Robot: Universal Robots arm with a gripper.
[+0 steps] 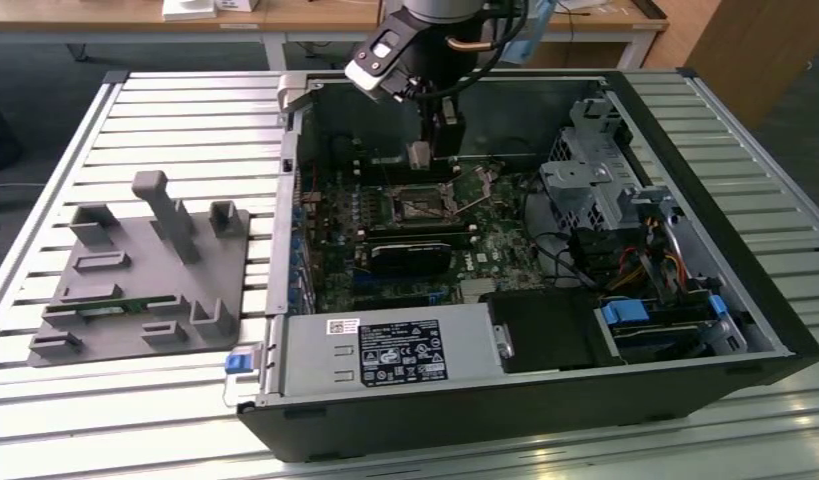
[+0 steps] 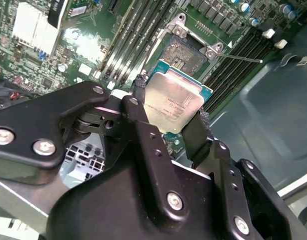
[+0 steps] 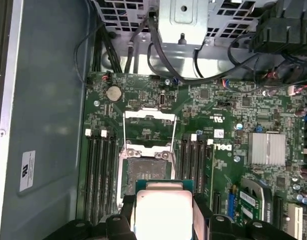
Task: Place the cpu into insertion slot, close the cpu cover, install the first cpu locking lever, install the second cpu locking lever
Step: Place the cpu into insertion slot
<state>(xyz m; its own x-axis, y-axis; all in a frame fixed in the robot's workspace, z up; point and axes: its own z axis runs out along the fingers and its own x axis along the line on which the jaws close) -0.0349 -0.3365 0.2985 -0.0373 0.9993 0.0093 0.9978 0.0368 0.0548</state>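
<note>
My gripper [image 1: 420, 155] hangs inside the open computer case and is shut on the cpu [image 2: 173, 102], a pale metal square held by two opposite edges between the black fingers [image 2: 141, 100]. In the first wrist view the cpu [image 3: 163, 210] sits in the gripper [image 3: 163, 200], just short of the insertion slot [image 3: 146, 167]. The slot [image 2: 186, 52] lies bare with its dark centre showing, a little beyond the chip and apart from it. The cpu cover [image 3: 149, 115] is swung open past the slot's far side. A thin locking lever [image 2: 241, 58] sticks out beside the slot [image 1: 416, 205].
Memory slots [image 3: 101, 170] flank the socket on both sides. A black card [image 1: 409, 250], a power supply [image 1: 382, 355] and a drive cage [image 1: 589, 190] with cables fill the case. A grey fixture with posts [image 1: 142, 270] stands on the slatted table at the exterior view's left.
</note>
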